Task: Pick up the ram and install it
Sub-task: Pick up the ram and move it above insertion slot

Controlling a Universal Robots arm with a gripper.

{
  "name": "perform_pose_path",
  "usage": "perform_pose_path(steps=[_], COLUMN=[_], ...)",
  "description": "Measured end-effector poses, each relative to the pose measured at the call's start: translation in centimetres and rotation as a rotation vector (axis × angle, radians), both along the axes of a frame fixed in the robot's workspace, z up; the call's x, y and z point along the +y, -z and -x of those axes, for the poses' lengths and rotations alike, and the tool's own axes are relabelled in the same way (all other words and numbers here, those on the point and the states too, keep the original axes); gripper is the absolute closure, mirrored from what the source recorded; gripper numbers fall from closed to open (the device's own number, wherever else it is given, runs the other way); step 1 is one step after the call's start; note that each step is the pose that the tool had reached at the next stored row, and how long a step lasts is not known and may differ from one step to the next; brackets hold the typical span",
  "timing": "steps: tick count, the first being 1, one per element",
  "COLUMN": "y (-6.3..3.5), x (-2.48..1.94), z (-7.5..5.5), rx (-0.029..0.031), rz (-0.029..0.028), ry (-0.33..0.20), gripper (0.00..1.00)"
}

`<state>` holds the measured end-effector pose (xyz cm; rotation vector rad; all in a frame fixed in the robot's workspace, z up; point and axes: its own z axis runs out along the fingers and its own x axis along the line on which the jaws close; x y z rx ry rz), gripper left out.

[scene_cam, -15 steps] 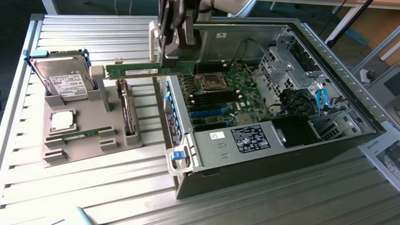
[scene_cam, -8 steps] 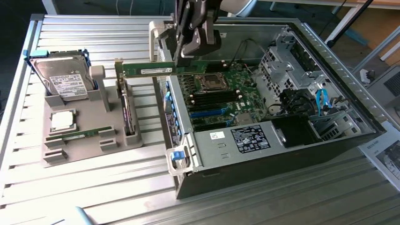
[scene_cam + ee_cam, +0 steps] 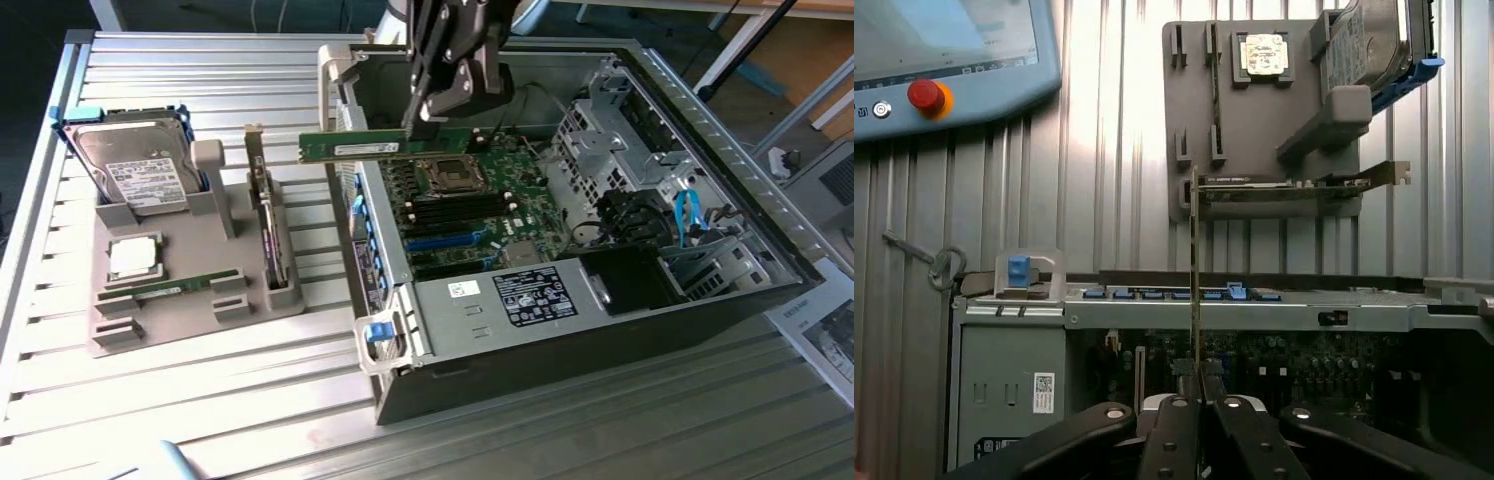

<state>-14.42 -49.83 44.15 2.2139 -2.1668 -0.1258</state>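
My gripper (image 3: 424, 118) is shut on the ram (image 3: 350, 147), a long green stick with a pale label. It holds the stick level between its middle and one end, above the open computer case (image 3: 561, 300) near its wall on the exterior view's left. Below it lie the motherboard (image 3: 487, 190) and its dark memory slots (image 3: 461, 212). In the wrist view the ram (image 3: 1196, 260) shows edge-on as a thin line running out from between the gripper (image 3: 1199, 388) fingers, over the case wall. A second green stick (image 3: 171, 289) lies in the grey holder (image 3: 174, 325).
The grey holder also carries a silver hard drive (image 3: 134, 172), a square processor chip (image 3: 134, 257) and an upright card (image 3: 274, 235). A pendant with a red button (image 3: 926, 95) and a key (image 3: 942, 266) lie on the slatted metal table (image 3: 200, 400).
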Motion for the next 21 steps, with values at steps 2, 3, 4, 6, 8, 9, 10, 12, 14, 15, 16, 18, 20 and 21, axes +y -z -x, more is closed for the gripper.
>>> perform_pose_path(steps=[2,3,4,6,8,9,10,12,14,15,16,18,20,21], y=[0.00,0.00,0.00,0.00,-0.01,0.00,0.00,0.00,0.00,0.00,0.00,0.00,0.00,0.00], x=[0.00,0.00,0.00,0.00,0.00,0.00,0.00,0.00,0.00,0.00,0.00,0.00,0.00,0.00], z=[-1.1,-1.5,-1.8,-2.5,-3.2,-3.5,-3.8,-4.5,-5.3,-5.6,-6.0,-6.5,-7.5,-8.0], rx=[0.0027,0.0038,0.0044,0.0061,0.0079,0.0086,0.0094,0.0112,0.0131,0.0139,0.0147,0.0160,0.0183,0.0195], rz=[0.0001,0.0001,0.0000,0.0001,0.0001,0.0001,0.0001,0.0001,0.0000,0.0000,0.0001,0.0000,0.0000,0.0001], ry=[0.000,0.000,0.000,0.000,0.000,0.000,0.000,0.000,0.000,0.000,0.000,0.000,0.000,0.000], gripper=[0.88,0.88,0.88,0.88,0.88,0.88,0.88,0.88,0.88,0.88,0.88,0.88,0.88,0.88])
